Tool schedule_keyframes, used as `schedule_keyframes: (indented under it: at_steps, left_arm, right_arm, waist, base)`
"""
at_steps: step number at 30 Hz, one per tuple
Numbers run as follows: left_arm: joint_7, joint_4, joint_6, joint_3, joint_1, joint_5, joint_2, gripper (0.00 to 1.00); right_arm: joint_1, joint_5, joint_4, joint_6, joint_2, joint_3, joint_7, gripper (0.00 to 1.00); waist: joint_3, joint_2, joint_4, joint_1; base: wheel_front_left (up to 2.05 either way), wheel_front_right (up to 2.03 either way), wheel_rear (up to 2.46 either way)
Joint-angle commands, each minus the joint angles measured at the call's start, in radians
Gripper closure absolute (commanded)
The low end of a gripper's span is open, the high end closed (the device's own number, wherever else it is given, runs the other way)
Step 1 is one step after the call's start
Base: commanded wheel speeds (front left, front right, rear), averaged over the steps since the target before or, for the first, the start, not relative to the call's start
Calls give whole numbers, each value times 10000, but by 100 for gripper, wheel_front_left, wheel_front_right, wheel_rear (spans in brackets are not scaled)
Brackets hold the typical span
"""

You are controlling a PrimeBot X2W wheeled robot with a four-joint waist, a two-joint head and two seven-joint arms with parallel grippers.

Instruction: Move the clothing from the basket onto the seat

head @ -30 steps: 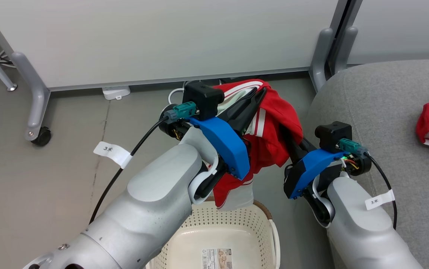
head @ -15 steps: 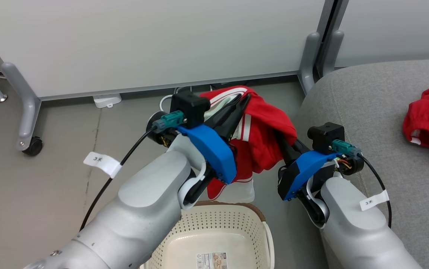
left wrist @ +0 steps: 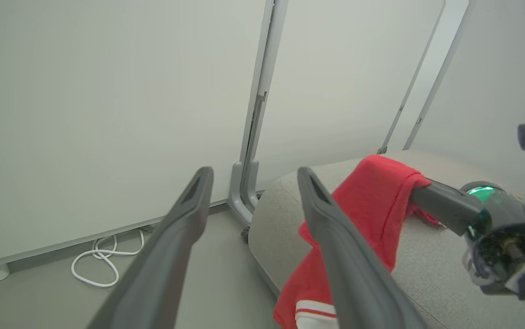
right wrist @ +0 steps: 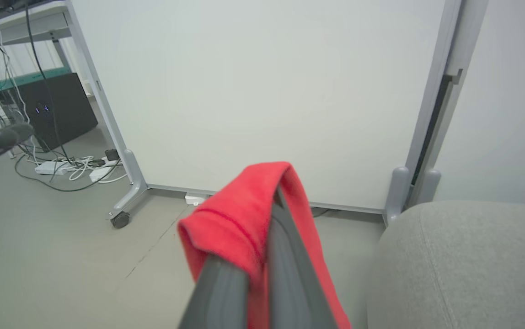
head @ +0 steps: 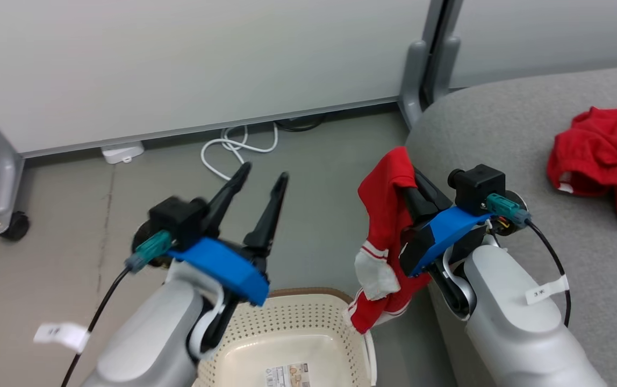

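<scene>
The left gripper point(head: 263, 174) has let go of the striped red garment point(head: 386, 215) and swung off to the left. Its fingers now stand spread wide with nothing between them, over the floor beyond the laundry basket point(head: 308, 317). The whole head view has also slid, but that is the camera, not the furniture.

The right gripper point(head: 415, 185) stays clamped on the garment's top fold and now carries it alone. From those fingers the cloth hangs straight down, long axis vertical, just beside the left edge of the sofa point(head: 502, 129). Its white-trimmed lower end dangles near the basket's right rim; whether it touches that rim I cannot tell.

The sofa's top lies to the right of the right gripper, so that arm is the nearer. The move probably calls for a short carry rightward over the edge. The other red garment point(head: 598, 156) already lies further right on the sofa, and the basket looks empty of clothing.
</scene>
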Motion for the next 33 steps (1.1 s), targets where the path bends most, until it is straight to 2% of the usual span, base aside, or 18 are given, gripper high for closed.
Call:
schedule_keyframes:
  at_steps: [1, 8, 14, 24, 29, 33]
  left_arm:
    - [-44, -372, 80, 441, 488, 325, 141, 0]
    - [-46, -1923, 92, 2650, 2745, 1608, 417, 0]
    - [-47, -2646, 34, 4030, 4018, 2482, 351, 0]
    - [-48, -3073, -141, 5096, 5113, 3370, 40, 0]
    - [-48, -3015, -285, 5177, 5217, 3606, -113, 0]
    - [-48, -2939, -363, 5218, 5174, 3706, -203, 0]
  right_arm:
    - [242, -108, -282, 1, -31, -108, -50, 100]
    - [916, -735, -1862, 1, -31, -617, 31, 100]
    - [1737, -1177, -3508, 1, -65, -1046, 637, 100]
    - [3238, -1236, -5736, 1, -182, -1461, 1634, 100]
    - [3858, -1180, -6419, 1, -137, -1913, 1915, 100]
    - [4154, -1221, -6723, 1, -110, -2127, 2102, 100]
  waist:
    - [-22, 0, -198, 0]
    - [136, 0, -1455, 0]
    - [304, 0, -2598, 0]
    - [237, 0, -4258, 0]
    - [223, 0, -4667, 0]
    - [227, 0, -4728, 0]
  base:
    - [0, 0, 0]
    - [0, 0, 0]
    - [0, 0, 0]
    - [0, 0, 0]
    - [0, 0, 0]
    - [0, 0, 0]
